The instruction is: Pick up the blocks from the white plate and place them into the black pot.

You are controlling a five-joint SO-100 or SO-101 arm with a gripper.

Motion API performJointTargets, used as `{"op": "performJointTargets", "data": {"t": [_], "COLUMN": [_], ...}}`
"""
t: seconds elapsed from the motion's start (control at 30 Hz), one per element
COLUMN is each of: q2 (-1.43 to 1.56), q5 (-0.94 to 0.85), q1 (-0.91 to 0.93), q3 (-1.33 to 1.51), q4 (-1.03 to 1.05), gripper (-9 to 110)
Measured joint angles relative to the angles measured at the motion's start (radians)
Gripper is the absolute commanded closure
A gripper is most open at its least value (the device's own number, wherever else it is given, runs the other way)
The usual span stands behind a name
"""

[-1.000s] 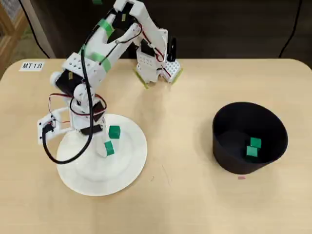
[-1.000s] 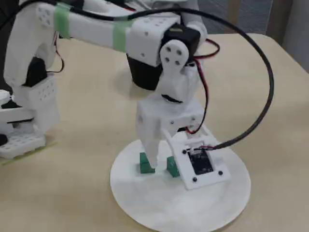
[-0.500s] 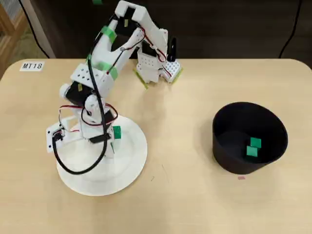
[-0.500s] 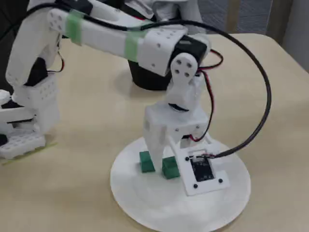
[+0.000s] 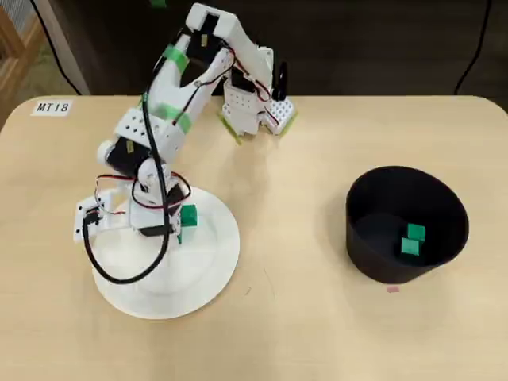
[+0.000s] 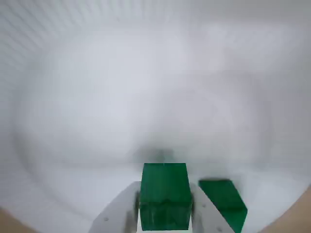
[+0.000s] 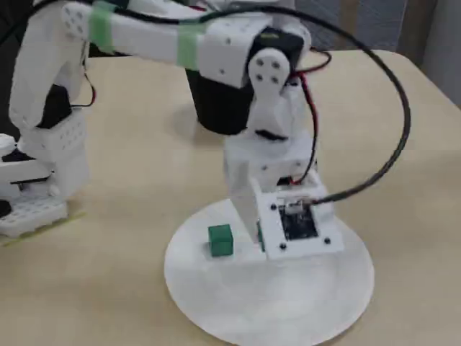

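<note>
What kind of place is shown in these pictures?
Probably a robotics lab or classroom bench: a light wooden table carrying an "MT18" label, a small white 3D-printed arm, and simple practice props, the white plate and black pot.

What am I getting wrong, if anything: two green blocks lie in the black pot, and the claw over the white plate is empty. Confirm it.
The claw is not empty: the wrist view shows a green block between its fingers, with another block beside it on the white plate. The overhead view does show two blocks in the black pot.
</note>
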Motion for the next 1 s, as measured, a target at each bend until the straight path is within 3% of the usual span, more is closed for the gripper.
{"op": "performJointTargets", "data": {"t": [0.27, 0.67, 1.0], "q2": [0.344, 0.451, 0.449], "q5": [0.204, 0.393, 0.514], "q1": [-0.106, -0.750, -1.089], "q3": [0.000, 0.000, 0.000], "q4": [-0.057, 0.002, 0.023], "gripper": [104, 104, 104]}}
